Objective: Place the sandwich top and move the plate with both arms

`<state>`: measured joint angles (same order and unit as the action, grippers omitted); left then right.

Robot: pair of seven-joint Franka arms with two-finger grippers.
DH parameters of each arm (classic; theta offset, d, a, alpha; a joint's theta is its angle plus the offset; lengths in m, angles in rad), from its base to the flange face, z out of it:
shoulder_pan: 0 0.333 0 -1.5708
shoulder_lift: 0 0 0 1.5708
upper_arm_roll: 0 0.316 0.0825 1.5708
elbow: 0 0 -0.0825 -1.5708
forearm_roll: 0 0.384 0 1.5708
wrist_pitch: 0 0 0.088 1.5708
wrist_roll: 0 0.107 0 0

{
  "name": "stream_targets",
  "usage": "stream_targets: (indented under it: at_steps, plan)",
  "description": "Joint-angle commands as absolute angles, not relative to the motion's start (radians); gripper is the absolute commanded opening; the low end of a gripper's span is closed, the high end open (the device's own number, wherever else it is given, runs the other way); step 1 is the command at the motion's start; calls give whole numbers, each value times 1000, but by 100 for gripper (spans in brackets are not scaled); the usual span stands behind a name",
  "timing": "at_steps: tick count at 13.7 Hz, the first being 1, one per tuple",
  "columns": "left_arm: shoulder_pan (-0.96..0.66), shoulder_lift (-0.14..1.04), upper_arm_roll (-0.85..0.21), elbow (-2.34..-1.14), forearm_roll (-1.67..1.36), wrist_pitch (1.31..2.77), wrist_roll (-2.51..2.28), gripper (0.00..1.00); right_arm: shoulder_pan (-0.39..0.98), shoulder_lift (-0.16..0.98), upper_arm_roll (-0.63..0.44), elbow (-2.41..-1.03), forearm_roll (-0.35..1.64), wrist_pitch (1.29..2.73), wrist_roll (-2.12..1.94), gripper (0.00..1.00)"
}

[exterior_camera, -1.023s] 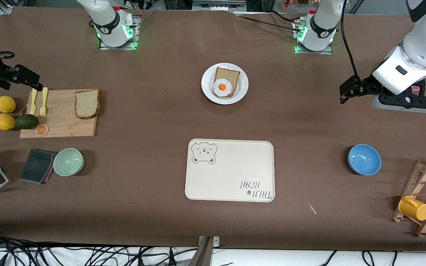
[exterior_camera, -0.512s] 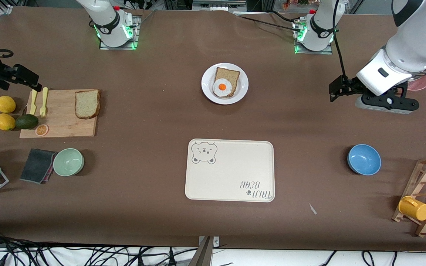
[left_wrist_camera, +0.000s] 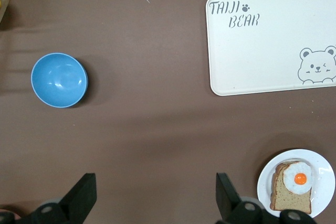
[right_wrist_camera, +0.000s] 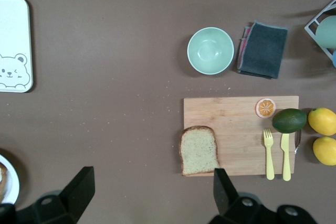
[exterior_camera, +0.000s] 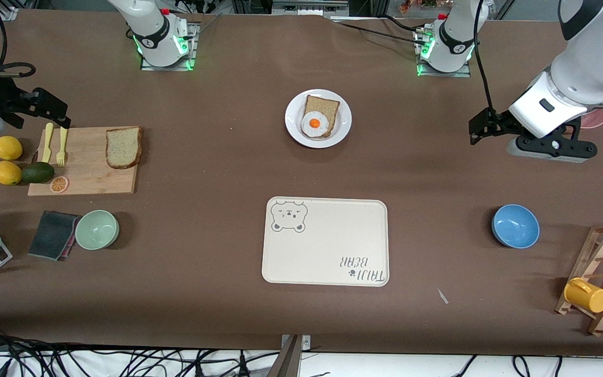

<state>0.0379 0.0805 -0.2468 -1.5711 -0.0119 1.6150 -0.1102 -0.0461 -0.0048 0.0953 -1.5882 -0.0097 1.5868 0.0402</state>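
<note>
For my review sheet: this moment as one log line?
sandwich top: on board, untouched | plate: off tray | left pincer: open, empty | right pincer: open, empty

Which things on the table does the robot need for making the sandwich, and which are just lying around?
Needed:
sandwich top on the cutting board
plate with the egg slice
left gripper, open
right gripper, open

Just lying around:
bear tray
blue bowl
green bowl
lemons
avocado
yellow mug

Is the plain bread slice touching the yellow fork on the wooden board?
Apart. The right wrist view shows bare cutting board between the sandwich top and the yellow fork.
</note>
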Motion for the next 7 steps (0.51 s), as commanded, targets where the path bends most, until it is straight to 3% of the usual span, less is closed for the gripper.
stream_targets:
  at_steps: [1, 7]
  plan:
    - [46, 77, -249, -1569, -34, 1603, -103, 100, -40, 17, 97, -1569, -32, 1571, 43, 100]
    - [44, 81, -250, -1568, -34, 1605, -103, 100, -26, 18, 95, -1589, -38, 1552, 35, 100]
